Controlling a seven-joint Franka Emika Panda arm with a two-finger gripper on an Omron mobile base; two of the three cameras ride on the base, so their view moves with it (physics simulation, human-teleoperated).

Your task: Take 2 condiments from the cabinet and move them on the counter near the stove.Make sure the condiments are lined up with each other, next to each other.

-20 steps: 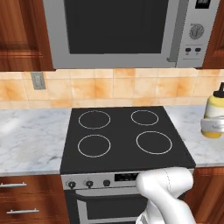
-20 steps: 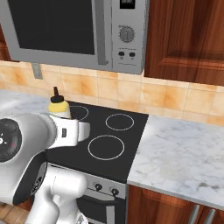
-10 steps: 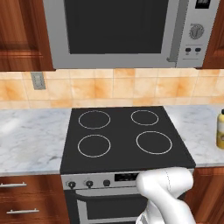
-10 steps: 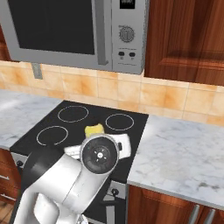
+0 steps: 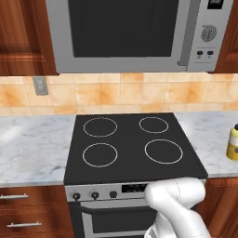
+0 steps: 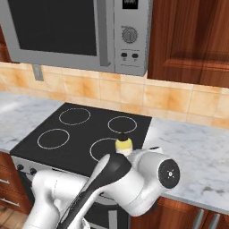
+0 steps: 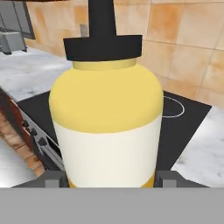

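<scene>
The tool (image 7: 111,177), its two dark tips part-open against either side of the yellow squeeze bottle with a dark pointed nozzle (image 7: 107,118), grips that bottle upright just beside the right edge of the black glass stove (image 6: 78,132), by the white-grey marbled table (image 6: 192,147).

Even, bright rendered light, no hard shadows, soft sheen on the microwave (image 5: 125,35) door at top, yellow bottle (image 7: 107,122) close and slightly soft, edges undistorted
</scene>
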